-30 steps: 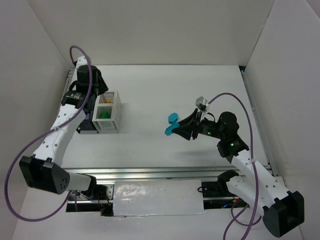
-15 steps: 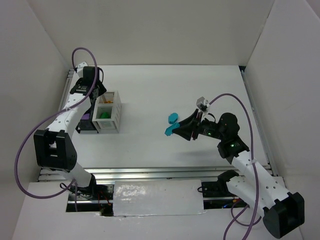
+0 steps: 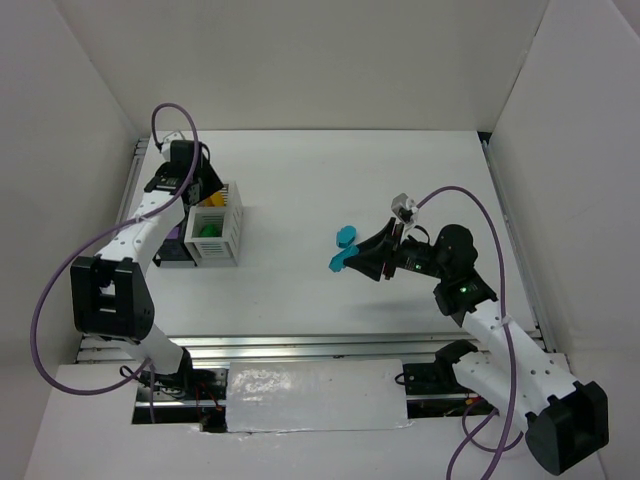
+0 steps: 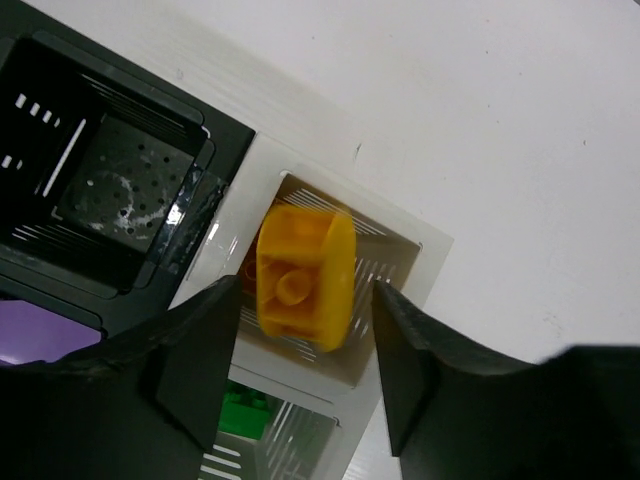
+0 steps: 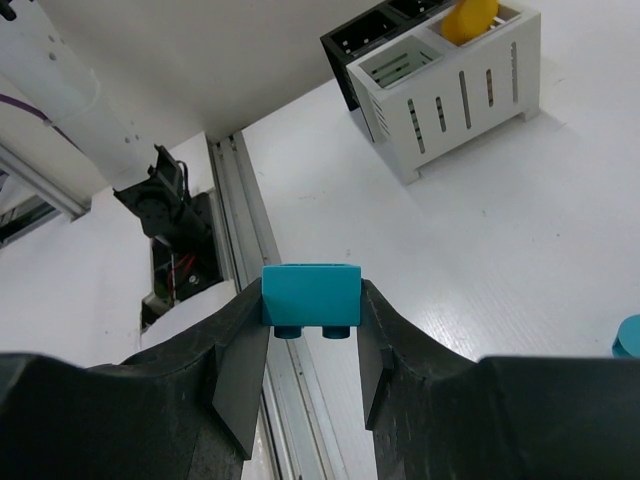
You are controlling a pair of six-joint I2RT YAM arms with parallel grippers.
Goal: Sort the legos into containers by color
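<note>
Left gripper (image 4: pixel 305 300): jaws spread, with a gap on each side of the yellow brick (image 4: pixel 305 280). Neither finger touches it.
Yellow brick: over the far compartment of the white box (image 4: pixel 432 258). In the right wrist view it pokes above the rim. Whether it rests on something or hangs in the air cannot be told.
Under it: a sliver of orange-red at its 9 o'clock edge, too hidden to name.
White box, near compartment: holds a green brick (image 4: pixel 245 412), partly covered by the left finger.
Black box (image 4: pixel 225 145): touches the white box on its 9 o'clock side in the top view, where the left arm hides most of it. One compartment shows a bare floor. The next holds a purple brick (image 4: pixel 40 335), cut off by the frame and the finger.
Right gripper (image 5: pixel 311 315): pressed together on a teal brick (image 5: pixel 311 292), studs down, held clear of the table (image 5: pixel 500 230).
Held brick's place: near the table's middle, well apart from the boxes at its 9 o'clock.
Second teal brick (image 5: pixel 628 335): on the table just beside the held one, at its 12 o'clock in the top view. The frame edge cuts it in the wrist view.
</note>
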